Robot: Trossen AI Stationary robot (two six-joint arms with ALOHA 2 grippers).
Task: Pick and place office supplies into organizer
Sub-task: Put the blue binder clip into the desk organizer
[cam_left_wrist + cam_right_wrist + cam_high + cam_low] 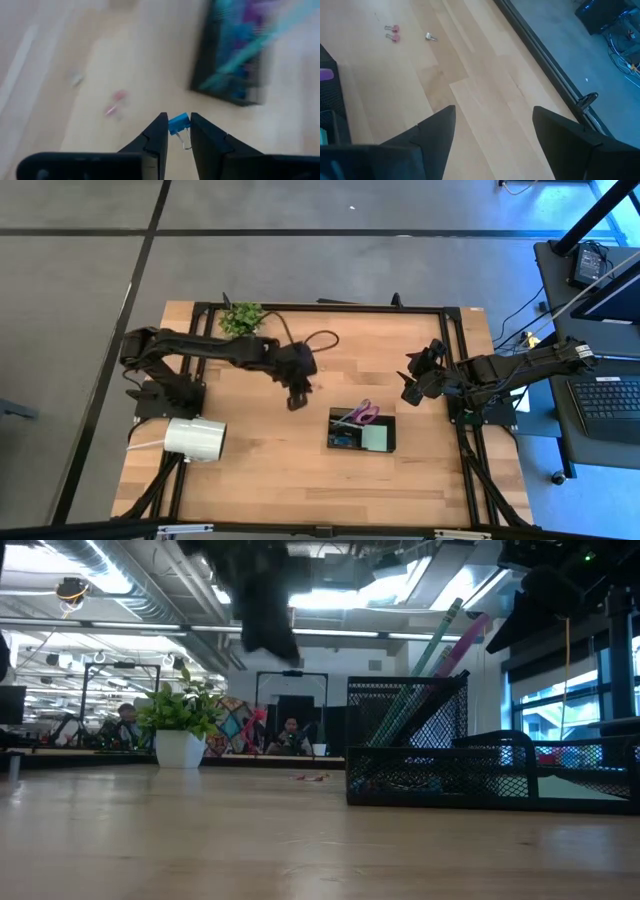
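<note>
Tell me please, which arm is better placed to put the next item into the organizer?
The left. Its gripper is shut on a blue binder clip above the table, just left of the organizer. The right gripper is open and empty, above and to the organizer's right.

pale matt wood table (270,470); black wire-mesh metal organizer (480,765); blue clip (178,123), wire handle.

Setting: open-plan robotics lab or office. Wooden worktop (260,450) sitting in a black frame on grey carpet tile; ceiling ducts (150,585) and strip lights running overhead; people (290,735) sitting at desks behind; laptop (608,402) standing beside the rig.
</note>
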